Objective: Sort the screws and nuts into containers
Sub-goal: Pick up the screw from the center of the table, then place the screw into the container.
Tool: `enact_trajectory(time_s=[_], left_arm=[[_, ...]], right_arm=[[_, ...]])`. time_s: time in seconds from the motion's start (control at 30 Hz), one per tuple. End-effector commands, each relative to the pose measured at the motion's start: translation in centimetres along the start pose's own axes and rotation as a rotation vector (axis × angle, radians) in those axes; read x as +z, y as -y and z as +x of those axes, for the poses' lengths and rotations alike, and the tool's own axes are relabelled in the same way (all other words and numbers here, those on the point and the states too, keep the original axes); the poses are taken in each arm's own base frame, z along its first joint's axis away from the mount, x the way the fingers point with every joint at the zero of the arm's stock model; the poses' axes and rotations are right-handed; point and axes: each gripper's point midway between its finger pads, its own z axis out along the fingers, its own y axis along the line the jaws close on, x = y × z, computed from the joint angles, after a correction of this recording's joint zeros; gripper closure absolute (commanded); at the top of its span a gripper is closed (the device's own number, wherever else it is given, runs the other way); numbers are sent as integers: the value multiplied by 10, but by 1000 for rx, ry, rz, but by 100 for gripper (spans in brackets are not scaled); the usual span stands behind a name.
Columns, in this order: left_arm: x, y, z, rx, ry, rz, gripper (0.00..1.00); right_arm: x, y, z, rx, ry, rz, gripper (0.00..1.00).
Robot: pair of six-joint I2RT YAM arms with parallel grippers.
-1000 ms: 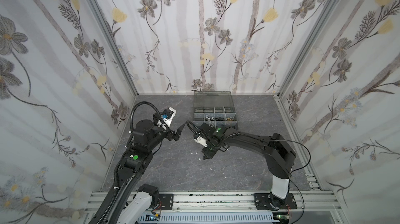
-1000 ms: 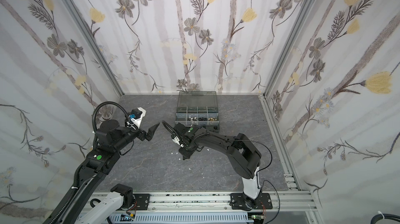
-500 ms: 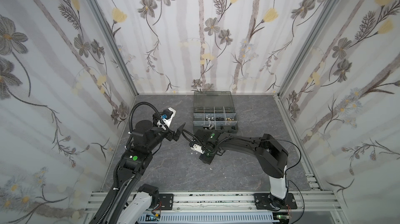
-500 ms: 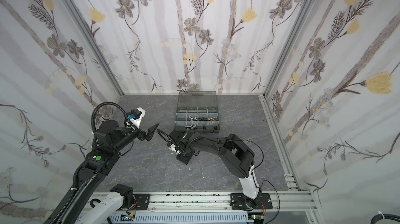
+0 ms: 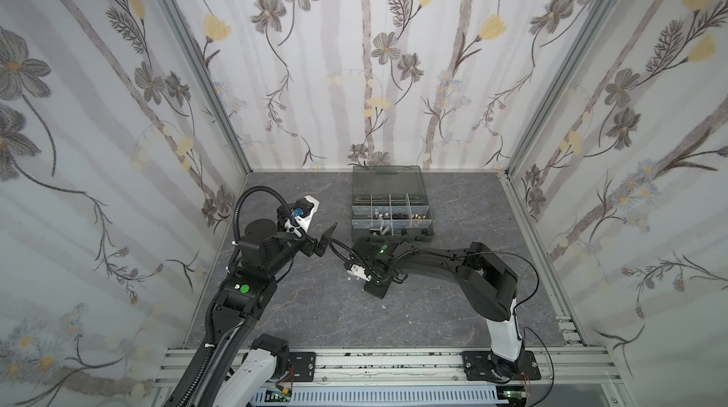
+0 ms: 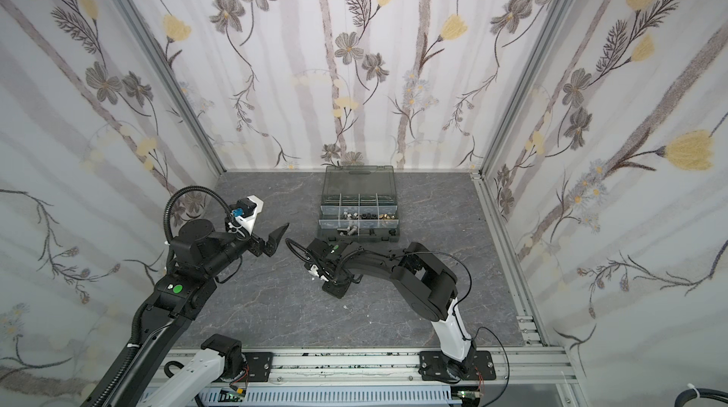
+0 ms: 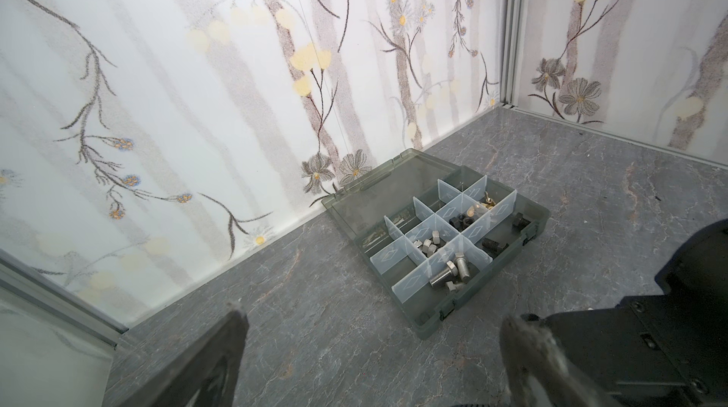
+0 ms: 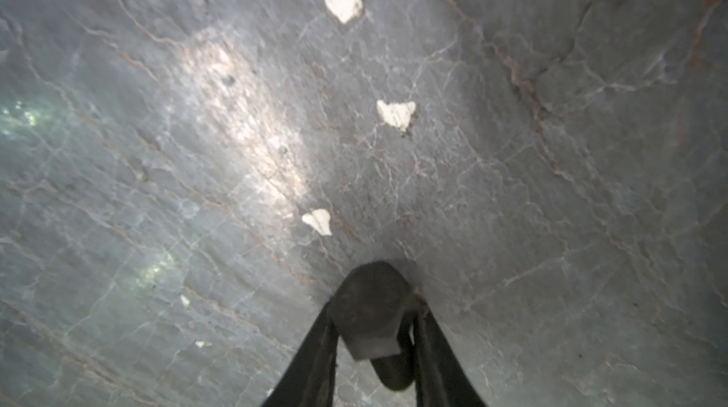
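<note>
The right gripper (image 8: 374,308) has sunk to the table (image 8: 551,188), drifting toward 6 o'clock, away from the case (image 5: 394,236); its jaws have narrowed and now pinch a black screw (image 8: 370,298) by the hex head.

Left arm (image 5: 252,267): matt black links, round green dot (image 5: 245,288), ribbed black cable hose (image 5: 252,194), white camera housing (image 5: 307,206) with a blue plug; left hand (image 5: 327,237) with dark wedge-shaped fingers (image 5: 330,231)
Right arm (image 5: 488,287): boxy black links, white lower column (image 5: 504,340), white wrist block (image 5: 357,270), small green light (image 5: 384,250)
Mounts: black plates (image 5: 498,367) bolted to a silver rail (image 5: 394,361)
</note>
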Motion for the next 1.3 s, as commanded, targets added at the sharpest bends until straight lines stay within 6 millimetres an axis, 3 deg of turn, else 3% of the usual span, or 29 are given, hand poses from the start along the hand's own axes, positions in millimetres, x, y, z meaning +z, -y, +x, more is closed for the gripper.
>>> enact_trajectory(time_s=[0.0,0.2,0.4,0.6,0.8,0.9,1.07,1.27], left_arm=[[0,-1,-7,13,31,-5,0],[1,-1,-7,12,30,-3,0],[1,-1,-7,12,31,-4,0],[0,0,-9,12,39,2,0],[1,-1,-8,12,36,0,0],[1,-1,-8,12,36,0,0],[2,-1,-5,11,26,-2,0],[2,-3,-4,15,26,-17,0]], right_arm=[[1,3,9,-19,-25,23,75],[-1,8,15,-8,-32,53,88],[-13,30,17,95,2,87,94],[-50,90,22,313,102,135,97],[-95,175,34,469,167,263,97],[-113,209,28,517,200,309,96],[-114,247,12,565,231,323,95],[-97,258,2,555,198,301,96]])
